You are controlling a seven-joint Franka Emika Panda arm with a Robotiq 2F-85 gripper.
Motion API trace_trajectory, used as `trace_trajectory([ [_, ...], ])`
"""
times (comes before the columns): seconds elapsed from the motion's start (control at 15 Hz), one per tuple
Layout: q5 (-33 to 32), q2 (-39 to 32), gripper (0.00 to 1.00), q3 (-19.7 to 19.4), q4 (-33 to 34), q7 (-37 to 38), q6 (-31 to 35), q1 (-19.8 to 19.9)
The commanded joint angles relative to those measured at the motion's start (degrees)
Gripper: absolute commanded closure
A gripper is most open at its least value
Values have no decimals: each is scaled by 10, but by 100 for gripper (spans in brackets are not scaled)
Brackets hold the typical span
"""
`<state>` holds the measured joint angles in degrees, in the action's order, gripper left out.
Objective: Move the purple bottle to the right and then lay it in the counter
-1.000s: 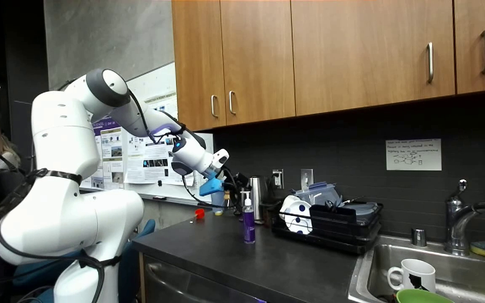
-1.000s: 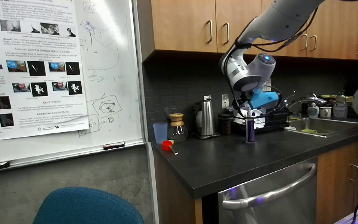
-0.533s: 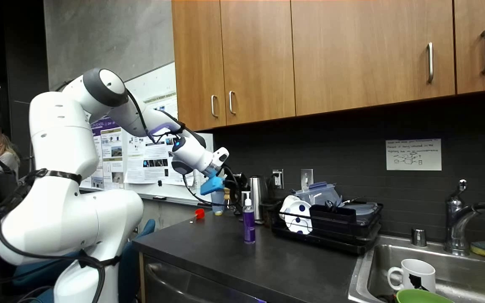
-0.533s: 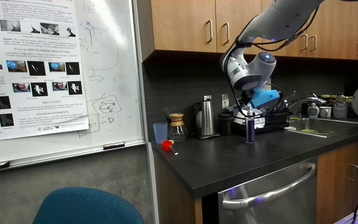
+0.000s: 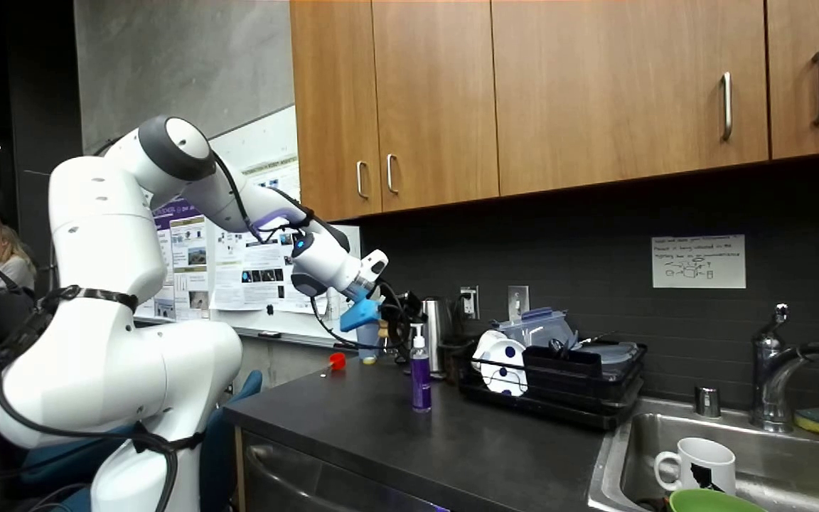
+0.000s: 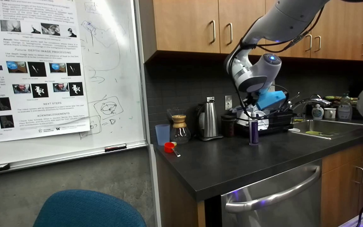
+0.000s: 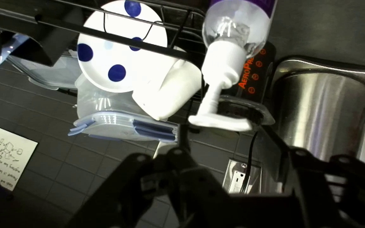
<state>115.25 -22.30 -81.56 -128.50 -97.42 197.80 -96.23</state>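
Observation:
The purple bottle (image 5: 420, 378), with a white pump top, stands upright on the dark counter (image 5: 352, 427). It also stands upright in an exterior view (image 6: 254, 132), with a black cable loop crossing near its pump. In the wrist view, which looks upside down, its clear shoulder and white pump (image 7: 223, 61) show; the lower body is cut off. My gripper (image 7: 221, 130) is open, with the pump's spout near the gap between its fingertips. I cannot tell whether the spout lies between them. In both exterior views the gripper (image 5: 409, 309) is above and behind the pump, its fingers hard to make out.
A steel kettle (image 6: 210, 121) and a dark jar (image 6: 228, 126) stand behind the bottle. A black dish rack (image 5: 559, 387) with dishes and the sink (image 5: 616, 455) lie to one side. A red scoop (image 6: 169, 147), blue cup (image 6: 162, 134) and carafe (image 6: 180, 134) are near the counter's end.
In an exterior view the gripper and its blue part have shifted slightly right and up. The bottle stays standing in nearly the same place.

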Motion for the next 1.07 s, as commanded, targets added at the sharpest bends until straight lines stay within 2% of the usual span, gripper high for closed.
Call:
trace_trajectory([
  [0.0, 24, -16, 11, -17, -4, -25, 2, -13],
  [0.07, 26, -16, 21, -16, -6, -26, 2, -12],
  [0.13, 28, -17, 38, -15, -8, -28, 2, -10],
  [0.2, 31, -17, 37, -14, -10, -31, 2, -9],
  [0.4, 49, -20, 14, -10, -17, -42, 2, -6],
  [0.47, 56, -22, 34, -9, -18, -47, 2, -6],
  [0.53, 63, -23, 49, -9, -19, -51, 2, -6],
  [0.6, 68, -25, 50, -9, -20, -56, 2, -7],
  [0.73, 77, -28, 61, -8, -21, -64, 2, -7],
  [1.0, 93, -37, 95, -8, -18, -78, 3, -10],
])
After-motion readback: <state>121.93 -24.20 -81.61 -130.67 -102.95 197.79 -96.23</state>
